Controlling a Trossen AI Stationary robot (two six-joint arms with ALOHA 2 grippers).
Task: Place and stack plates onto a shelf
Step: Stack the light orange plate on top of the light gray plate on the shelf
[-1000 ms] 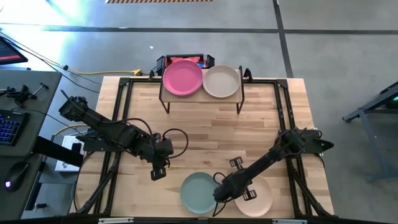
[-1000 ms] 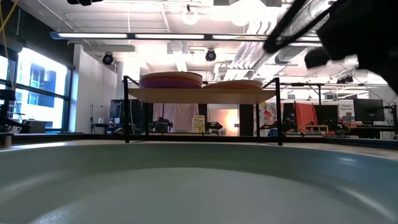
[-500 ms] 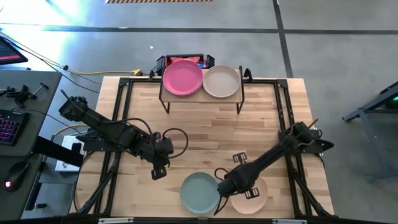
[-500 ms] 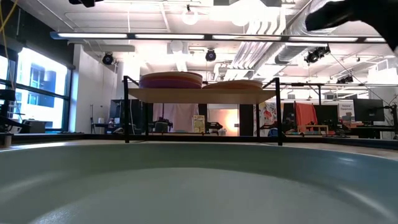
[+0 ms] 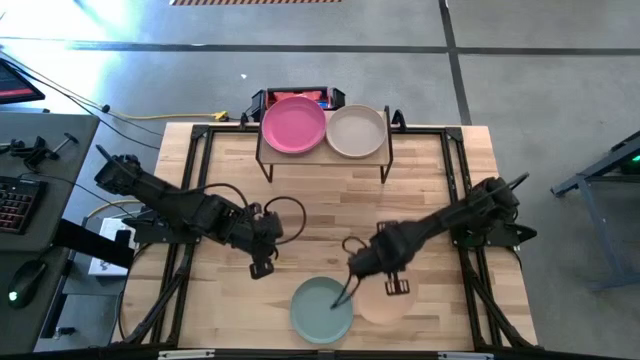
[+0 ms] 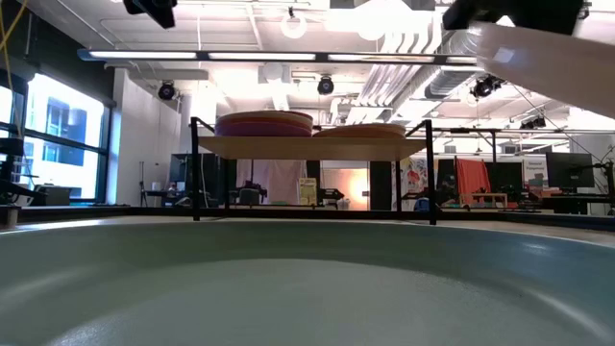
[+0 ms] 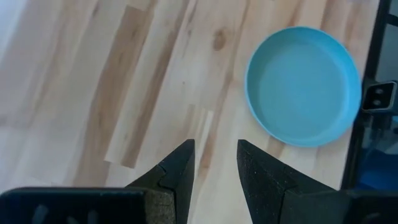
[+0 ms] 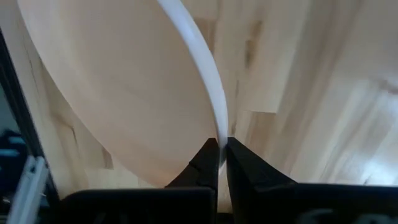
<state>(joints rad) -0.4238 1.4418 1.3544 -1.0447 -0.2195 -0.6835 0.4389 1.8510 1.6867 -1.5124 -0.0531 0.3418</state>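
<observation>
The shelf [image 5: 325,152] stands at the table's far edge. It bears a pink plate [image 5: 293,125] atop a stack and a beige plate [image 5: 356,131]; both also show in the low view [image 6: 264,123] [image 6: 360,130]. A teal plate [image 5: 321,309] lies flat on the table near the front edge. My right gripper [image 5: 362,278] is shut on a peach plate [image 5: 388,302] above the table, right of the teal plate. My left gripper [image 5: 262,268] is open and empty over bare wood, left of the teal plate [image 7: 303,87]. My right gripper pinches the peach plate's rim [image 8: 214,118] between its two fingers, one on the hollow side and one on the underside. The fingers point almost straight down. The plate is lifted clear of the table and tilted [image 6: 548,53].
A red and black object [image 5: 300,96] sits behind the shelf. Black frame rails [image 5: 200,200] run along the table's left and right sides. Bare wood [image 5: 330,215] lies between the shelf and the arms. The teal plate fills the low view's foreground [image 6: 307,288].
My right gripper has risen and gone toward the table's far edge with the peach plate. The plate lay on the table a second ago and is now lifted clear and tilted. My left gripper has shifted a little toward the table's far edge.
</observation>
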